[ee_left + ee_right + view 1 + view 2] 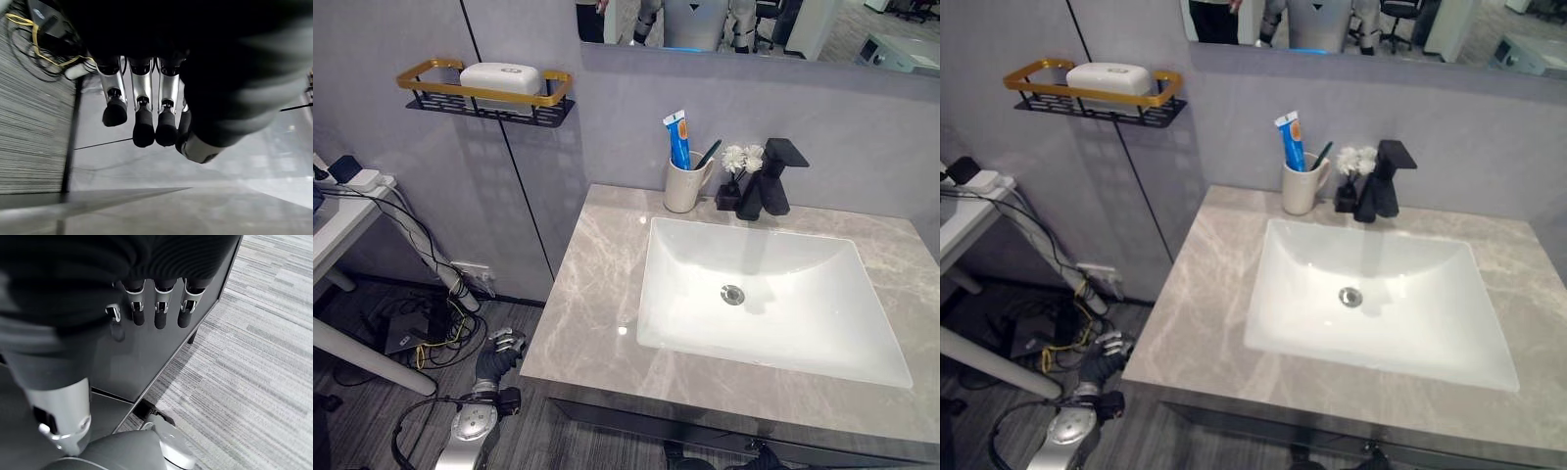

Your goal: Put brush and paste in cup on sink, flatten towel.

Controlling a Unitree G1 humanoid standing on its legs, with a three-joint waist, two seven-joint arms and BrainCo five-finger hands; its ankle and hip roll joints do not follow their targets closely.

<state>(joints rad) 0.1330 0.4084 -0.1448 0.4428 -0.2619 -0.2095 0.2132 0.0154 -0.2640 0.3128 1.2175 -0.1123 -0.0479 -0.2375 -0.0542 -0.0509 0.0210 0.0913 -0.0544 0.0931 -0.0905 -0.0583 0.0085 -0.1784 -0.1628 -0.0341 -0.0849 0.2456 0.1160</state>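
Sink (773,294) rear: cup (683,186), paste (677,139) upright, brush (708,154) seemingly tilted.

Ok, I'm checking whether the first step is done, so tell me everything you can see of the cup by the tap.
The cup is a cream mug, ceramic by its look, with a handle on one side. It stands upright on the grey marbled counter, behind the white basin, beside the black tap. A blue toothpaste tube and a dark toothbrush stand in it.

Toothbrush (708,154) mostly sunk in cup (683,186), head hidden. Mirror (754,24) cropped at top edge. Flowers (743,158) too small to identify.
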